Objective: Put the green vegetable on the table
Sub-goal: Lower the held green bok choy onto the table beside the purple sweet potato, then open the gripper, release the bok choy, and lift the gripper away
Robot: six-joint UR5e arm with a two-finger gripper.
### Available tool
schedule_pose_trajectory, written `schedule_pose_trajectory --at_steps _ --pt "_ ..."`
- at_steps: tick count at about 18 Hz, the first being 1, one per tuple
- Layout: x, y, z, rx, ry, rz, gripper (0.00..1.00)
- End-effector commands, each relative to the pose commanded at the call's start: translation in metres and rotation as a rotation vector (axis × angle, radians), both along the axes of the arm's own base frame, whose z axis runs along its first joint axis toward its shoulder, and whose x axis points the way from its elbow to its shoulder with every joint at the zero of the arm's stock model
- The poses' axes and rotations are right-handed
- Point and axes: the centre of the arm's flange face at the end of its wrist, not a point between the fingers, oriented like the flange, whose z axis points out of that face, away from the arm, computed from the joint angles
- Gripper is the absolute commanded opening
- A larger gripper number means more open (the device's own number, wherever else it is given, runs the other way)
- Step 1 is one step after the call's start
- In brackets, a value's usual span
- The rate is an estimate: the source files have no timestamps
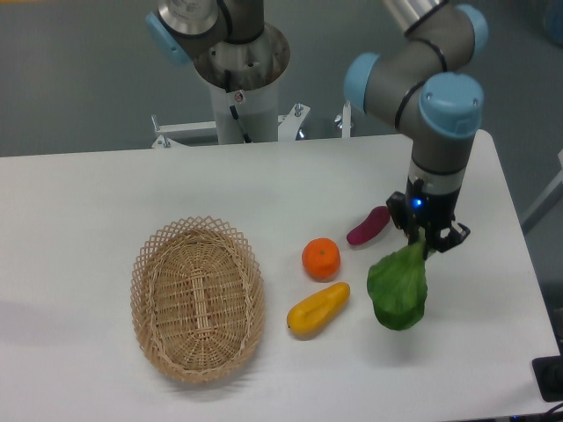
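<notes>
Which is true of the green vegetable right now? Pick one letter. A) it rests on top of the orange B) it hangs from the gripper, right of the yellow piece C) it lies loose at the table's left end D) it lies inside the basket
B: the green vegetable hangs by its stem end from the gripper, to the right of the yellow piece; the basket holds nothing.

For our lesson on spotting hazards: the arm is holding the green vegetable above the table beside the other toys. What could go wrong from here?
1. The gripper pinches only the stem end of the green vegetable, so the hanging leaf may swing and land askew on the table.
2. The yellow pepper lies just left of the leaf; a drift that way could nudge it.
3. The purple eggplant lies close to the gripper and might be clipped.
</notes>
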Motion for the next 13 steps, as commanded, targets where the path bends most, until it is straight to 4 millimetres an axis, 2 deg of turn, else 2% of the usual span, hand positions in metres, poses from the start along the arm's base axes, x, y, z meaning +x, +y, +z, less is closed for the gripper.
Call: schedule_pose_trajectory --at_steps 5,7,10,11,12,13 --pt "-0.016 0.003 -0.044 0.0 0.0 0.0 0.33" --pt "-0.017 0.004 -0.052 0.0 -0.001 0.0 0.33" --pt "-0.018 0.004 -0.053 -0.001 -0.001 -0.002 0.35" --pt "-0.018 0.004 -0.053 0.0 0.001 -0.002 0.38" --pt "-0.02 0.005 -0.049 0.003 0.008 -0.002 0.48" --pt "-0.02 0.005 -0.049 0.004 0.007 0.001 0.68"
